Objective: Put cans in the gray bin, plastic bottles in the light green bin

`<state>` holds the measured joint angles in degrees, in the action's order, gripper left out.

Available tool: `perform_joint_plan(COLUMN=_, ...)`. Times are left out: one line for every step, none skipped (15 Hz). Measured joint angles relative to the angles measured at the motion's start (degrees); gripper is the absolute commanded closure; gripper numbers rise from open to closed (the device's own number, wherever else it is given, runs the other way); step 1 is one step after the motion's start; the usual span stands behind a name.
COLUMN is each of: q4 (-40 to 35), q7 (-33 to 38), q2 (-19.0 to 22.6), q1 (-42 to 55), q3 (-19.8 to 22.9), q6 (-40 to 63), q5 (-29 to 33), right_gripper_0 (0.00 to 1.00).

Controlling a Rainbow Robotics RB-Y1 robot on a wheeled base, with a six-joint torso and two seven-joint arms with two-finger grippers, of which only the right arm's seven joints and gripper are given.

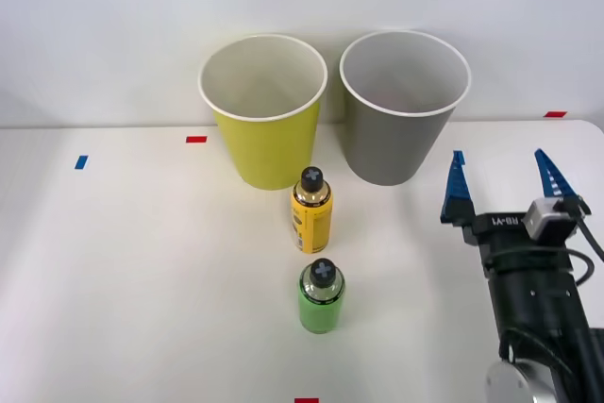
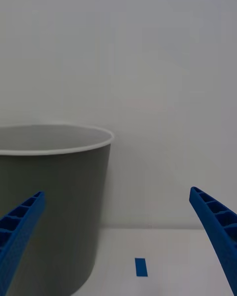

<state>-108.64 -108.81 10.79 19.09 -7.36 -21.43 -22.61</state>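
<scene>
Two plastic bottles with black caps stand upright mid-table: a yellow-labelled one (image 1: 310, 210) and, nearer to me, a bright green one (image 1: 321, 296). Behind them stand the light green bin (image 1: 264, 143) and, to its right, the gray bin (image 1: 396, 139) (image 2: 49, 202), both with white rims. My right gripper (image 1: 502, 176) (image 2: 118, 241) hovers open and empty to the right of the gray bin, level with its lower half, its blue fingers (image 1: 455, 186) spread wide. The cans are out of view.
Small tape marks lie on the white table: blue (image 1: 81, 162) at the left, red (image 1: 196, 139) beside the light green bin, red (image 1: 555, 114) at the far right, red (image 1: 306, 400) at the front edge. A blue mark (image 2: 141, 267) lies ahead of the gripper.
</scene>
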Motion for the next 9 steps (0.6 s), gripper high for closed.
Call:
perform_joint_plan(q4=0.0, q7=0.0, q2=0.1, q1=1.9, q3=0.0, q6=-0.6, q5=0.8, right_gripper_0=0.00)
perform_joint_plan(q4=0.0, q7=0.1, q2=0.2, q1=3.6, q3=0.0, q6=-1.0, q5=1.4, right_gripper_0=0.00)
perform_joint_plan(q4=0.0, q7=0.2, q2=0.4, q1=4.8, q3=0.0, q6=-1.1, q5=1.6, right_gripper_0=0.00)
perform_joint_plan(q4=0.0, q7=0.2, q2=0.4, q1=5.7, q3=0.0, q6=-1.2, q5=1.7, right_gripper_0=0.00)
perform_joint_plan(q4=0.0, q7=0.2, q2=0.2, q1=6.7, q3=0.0, q6=-1.2, q5=1.8, right_gripper_0=0.00)
perform_joint_plan(q4=0.0, q7=0.2, q2=-0.1, q1=7.6, q3=0.0, q6=-1.2, q5=2.1, right_gripper_0=0.00)
perform_joint_plan(q4=0.0, q7=0.2, q2=-0.3, q1=8.2, q3=0.0, q6=-1.2, q5=2.7, right_gripper_0=0.00)
perform_joint_plan(q4=0.0, q7=0.2, q2=-0.3, q1=8.9, q3=0.2, q6=-1.2, q5=3.2, right_gripper_0=0.00)
perform_joint_plan(q4=0.0, q7=0.2, q2=-0.3, q1=9.6, q3=0.2, q6=-1.2, q5=3.5, right_gripper_0=0.00)
